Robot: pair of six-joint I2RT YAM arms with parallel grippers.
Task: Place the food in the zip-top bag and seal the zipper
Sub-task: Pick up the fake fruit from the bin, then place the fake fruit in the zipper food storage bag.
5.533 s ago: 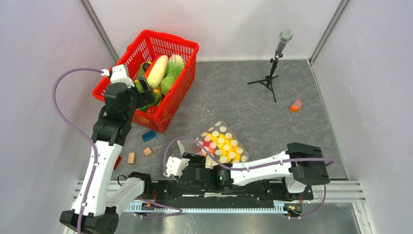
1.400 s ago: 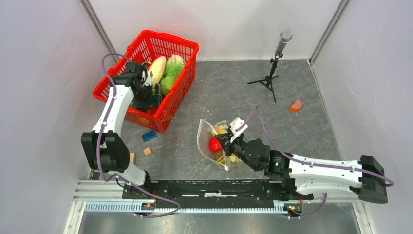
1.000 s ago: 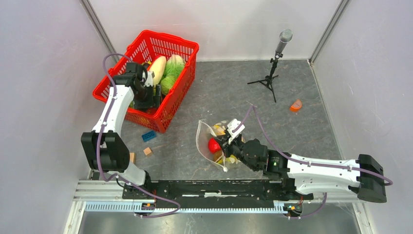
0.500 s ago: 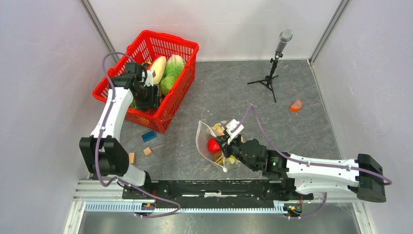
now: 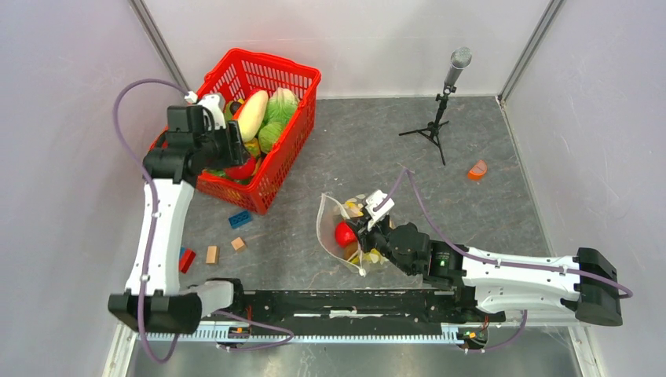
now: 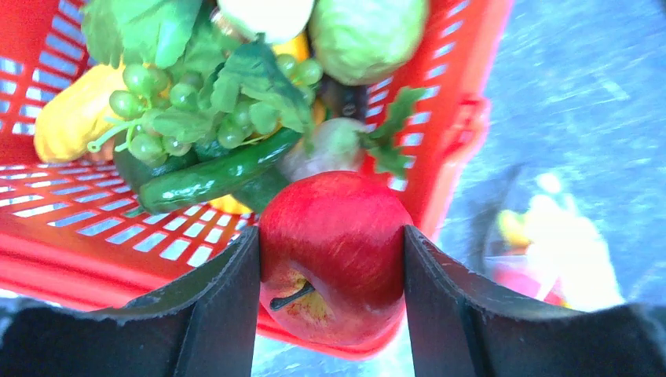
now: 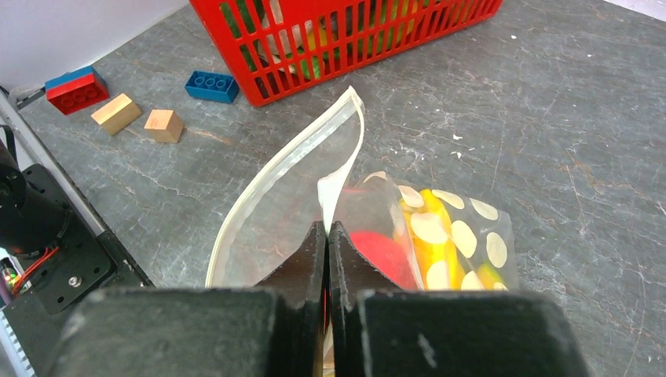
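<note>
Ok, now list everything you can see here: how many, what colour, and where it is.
basket: one, red, far left of the table
food in the basket: many, mostly green, some yellow and pale, piled inside
red apple: one, red, over the basket's edge
zip-top bag: one, clear with white dots, centre, mouth open
food in the bag: a few, red and yellow, inside
blue brick: one, blue, by the basket's near corner
wooden cubes: two, tan, near left
red-and-blue brick: one, near left edge
orange piece: one, orange, right side
microphone on a stand: one, grey and black, far right
left gripper: black fingers, shut on the apple
right gripper: black fingers, pinching the bag's rim
</note>
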